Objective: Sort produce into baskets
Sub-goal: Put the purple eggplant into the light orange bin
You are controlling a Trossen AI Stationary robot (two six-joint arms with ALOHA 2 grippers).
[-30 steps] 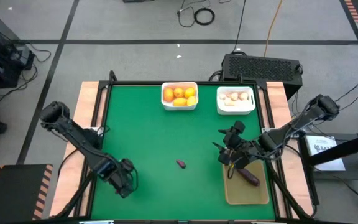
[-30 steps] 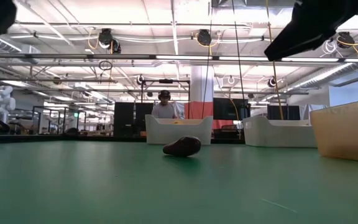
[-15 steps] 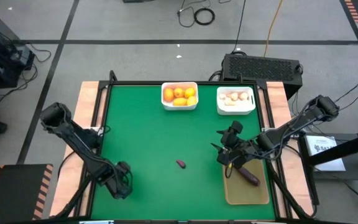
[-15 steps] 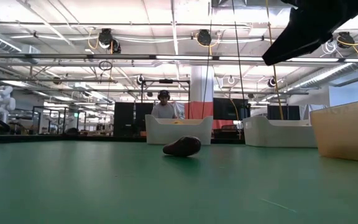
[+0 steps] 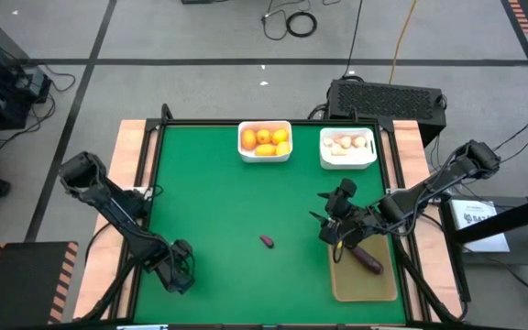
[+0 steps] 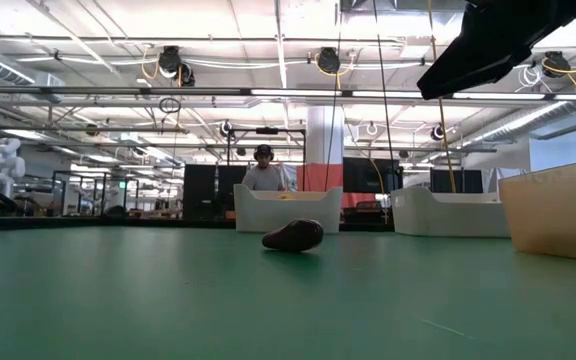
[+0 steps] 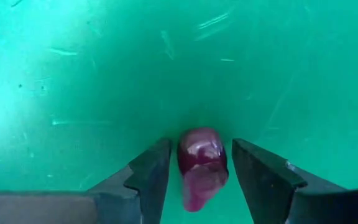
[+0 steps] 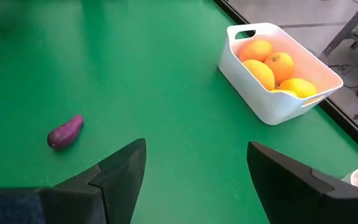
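My left gripper [image 5: 177, 275] hangs low over the table's near left part, pointing down, part open around a small dark purple piece [image 7: 201, 165]. A second small purple piece [image 5: 267, 241] lies on its side on the green table. My right gripper [image 5: 330, 229] stands open above the table, just left of the tan tray [image 5: 379, 286], with nothing between its fingers. A longer purple piece [image 5: 367, 259] lies in that tray. At the far edge, one white bin [image 5: 265, 156] holds orange-yellow fruits [image 5: 264, 139] and another white bin [image 5: 347, 162] holds white bulbs [image 5: 346, 144]. My left gripper has the purple piece between its two part-open fingers, not gripped, on the piece's two long sides [image 7: 182, 158]. The fingers come from above and lie along the piece. Its rounded end [image 7: 199, 134] sticks out past the fingertips toward the table; whether it touches the table I cannot tell.
A black box with a grille [image 5: 388, 96] stands beyond the table's far right corner. Wooden rails [image 5: 136, 165] line the table's left and right sides. Open green surface lies between the two arms around the loose purple piece [image 8: 65, 132].
My left gripper has gone down and a little toward the table's near left corner, out of the low view, with the purple piece now between its fingers.
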